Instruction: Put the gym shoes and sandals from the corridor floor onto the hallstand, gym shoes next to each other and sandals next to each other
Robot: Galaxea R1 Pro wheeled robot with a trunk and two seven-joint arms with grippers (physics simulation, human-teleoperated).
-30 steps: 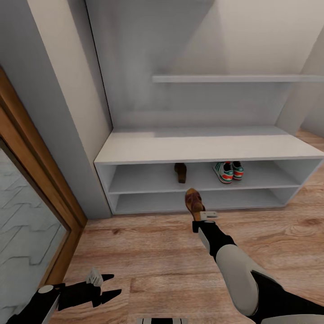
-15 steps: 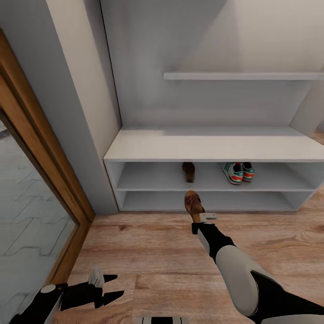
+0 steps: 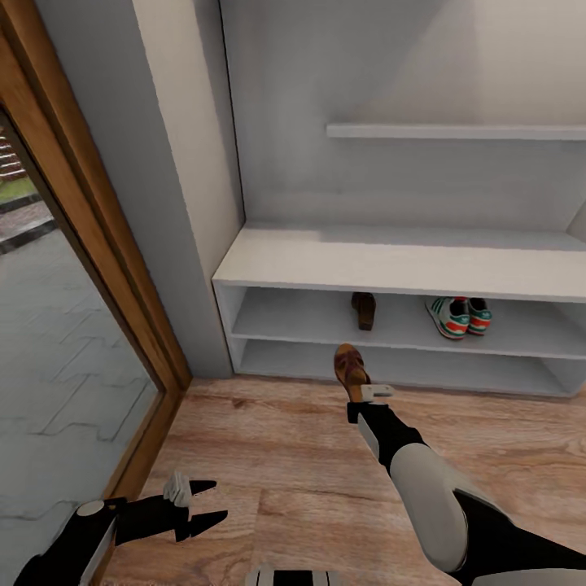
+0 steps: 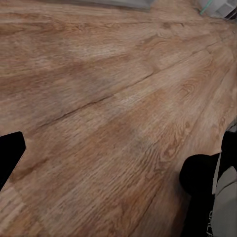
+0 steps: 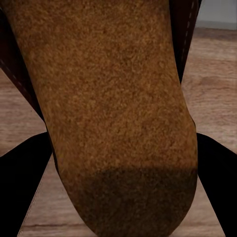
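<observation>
My right gripper [image 3: 360,389] is shut on a brown sandal [image 3: 351,366], held above the corridor floor [image 3: 285,456] in front of the hallstand [image 3: 391,268]. Up close, the right wrist view looks onto its tan footbed [image 5: 113,113]. The other sandal [image 3: 364,309] lies on the upper open shelf. Two gym shoes [image 3: 457,316], cream-white with green stripes and red patches, sit side by side on the same shelf to the right. My left gripper [image 3: 207,500] hangs open low at the left over the wood floor [image 4: 98,108], holding nothing.
A wood-framed glass door [image 3: 73,244] runs along the left, with grey paving outside. A grey wall panel [image 3: 163,163] stands between the door and the hallstand. A wall shelf [image 3: 456,130] hangs above the bench top. The lower shelf [image 3: 391,366] is bare.
The camera has turned left, so the hallstand and shoes sit further right in the picture and more of the glass door shows. The right gripper still holds the sandal in the same pose.
</observation>
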